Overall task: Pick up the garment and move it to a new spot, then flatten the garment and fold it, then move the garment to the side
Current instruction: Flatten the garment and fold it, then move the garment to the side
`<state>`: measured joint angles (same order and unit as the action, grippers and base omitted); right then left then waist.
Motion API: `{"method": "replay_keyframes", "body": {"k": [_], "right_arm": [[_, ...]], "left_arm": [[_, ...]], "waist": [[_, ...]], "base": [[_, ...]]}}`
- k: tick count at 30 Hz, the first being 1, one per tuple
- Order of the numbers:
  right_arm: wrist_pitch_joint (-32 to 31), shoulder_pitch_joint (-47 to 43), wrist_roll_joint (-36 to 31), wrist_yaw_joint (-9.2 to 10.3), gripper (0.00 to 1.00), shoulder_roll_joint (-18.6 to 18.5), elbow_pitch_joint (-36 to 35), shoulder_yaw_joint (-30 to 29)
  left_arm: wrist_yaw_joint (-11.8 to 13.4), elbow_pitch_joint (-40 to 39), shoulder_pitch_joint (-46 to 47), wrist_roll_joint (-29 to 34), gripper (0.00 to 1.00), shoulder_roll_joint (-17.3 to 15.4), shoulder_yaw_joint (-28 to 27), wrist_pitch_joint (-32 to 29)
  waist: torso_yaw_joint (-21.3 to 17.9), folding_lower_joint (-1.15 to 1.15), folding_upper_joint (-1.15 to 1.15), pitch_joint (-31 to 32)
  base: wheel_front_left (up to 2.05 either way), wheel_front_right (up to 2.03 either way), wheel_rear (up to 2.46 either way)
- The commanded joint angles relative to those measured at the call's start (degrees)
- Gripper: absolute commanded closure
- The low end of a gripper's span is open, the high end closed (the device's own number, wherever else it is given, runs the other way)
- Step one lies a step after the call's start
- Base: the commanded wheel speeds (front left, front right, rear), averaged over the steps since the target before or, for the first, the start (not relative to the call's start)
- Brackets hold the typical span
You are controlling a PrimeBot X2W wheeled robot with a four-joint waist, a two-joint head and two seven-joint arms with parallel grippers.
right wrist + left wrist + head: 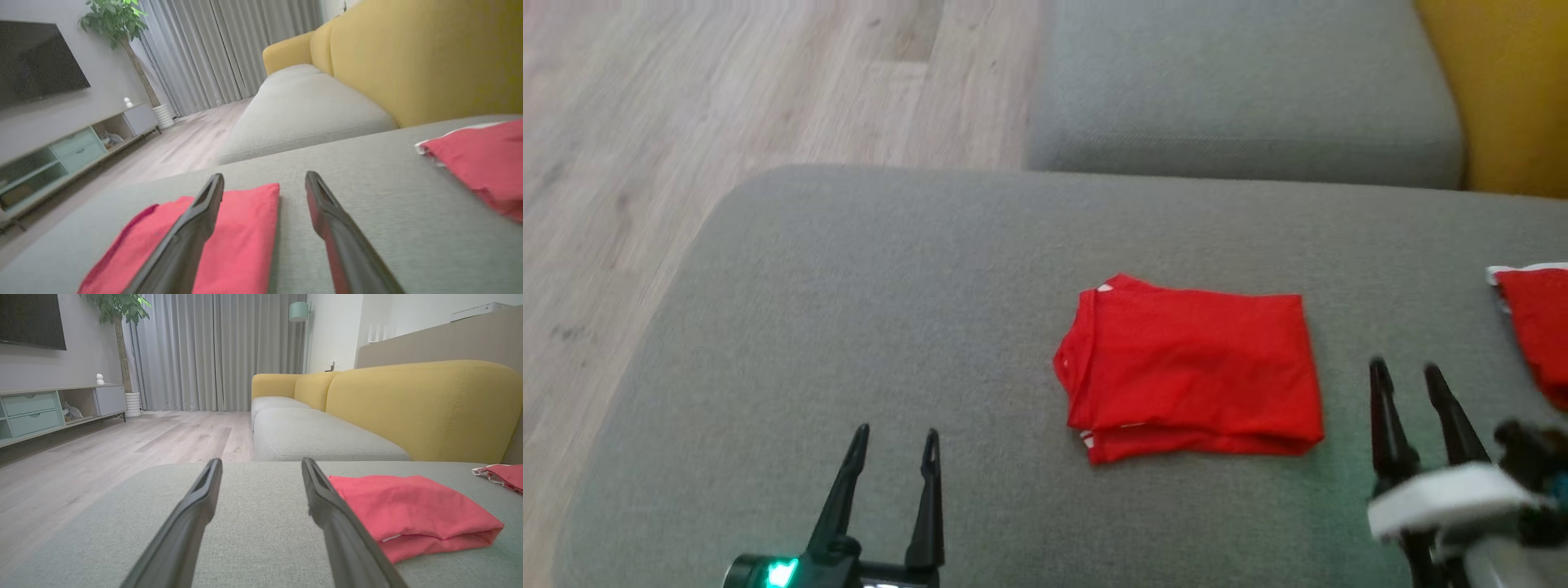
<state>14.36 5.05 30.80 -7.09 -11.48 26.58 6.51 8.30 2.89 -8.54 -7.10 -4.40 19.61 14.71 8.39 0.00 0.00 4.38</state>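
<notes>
The garment [1192,371] is red and lies folded into a neat rectangle on the grey cushion [890,278]. It also appears in the left wrist view as the garment [408,510] and in the right wrist view as the garment [245,241]. My right gripper [1409,376] stands open just right of the fold, apart from it, with nothing between its fingers. In its own view the right gripper [264,181] has its left finger over the cloth's edge. My left gripper [897,434] is open and empty near the front, well left of the garment; its own view shows the left gripper [261,465].
A second red cloth with white trim [1535,327] lies at the cushion's right edge. A further grey seat cushion [1241,90] and a yellow sofa back [1503,90] stand behind. Wooden floor [686,122] lies to the left, past the cushion's rounded corner.
</notes>
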Motion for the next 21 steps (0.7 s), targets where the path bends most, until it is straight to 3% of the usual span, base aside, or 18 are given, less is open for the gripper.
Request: {"method": "replay_keyframes", "body": {"k": [1, 4, 13, 21], "right_arm": [[0.63, -0.62, -4.41, -0.4, 0.0, -0.17, -4.46, -0.43], [0.63, -5.81, -11.35, -0.4, 0.0, 1.26, -8.94, -2.5], [0.63, -15.55, -21.66, -0.4, 0.0, 4.67, -17.42, -3.97], [0.63, -18.91, -24.35, -0.4, 0.0, 5.76, -18.25, -3.4]], "left_arm": [[0.32, -1.4, 1.36, -0.22, 0.0, 0.79, -2.6, 0.29], [0.31, -0.87, 0.74, -0.28, 0.0, 0.86, -3.62, 0.29], [-0.12, 0.62, -2.96, 1.27, 0.0, 0.59, -6.58, 0.29], [-1.05, 2.92, -4.75, 2.09, 0.0, 0.51, -7.83, 0.29]], "waist": [[-1.27, 0.0, 0.0, 1.42], [-2.12, 0.0, 0.0, 2.75], [-4.1, 0.0, 0.0, 6.39], [-4.48, 0.0, 0.0, 7.88]], "base": [[0.0, 0.0, 0.0], [0.0, 0.0, 0.0], [0.0, 0.0, 0.0], [0.0, 0.0, 0.0]]}}
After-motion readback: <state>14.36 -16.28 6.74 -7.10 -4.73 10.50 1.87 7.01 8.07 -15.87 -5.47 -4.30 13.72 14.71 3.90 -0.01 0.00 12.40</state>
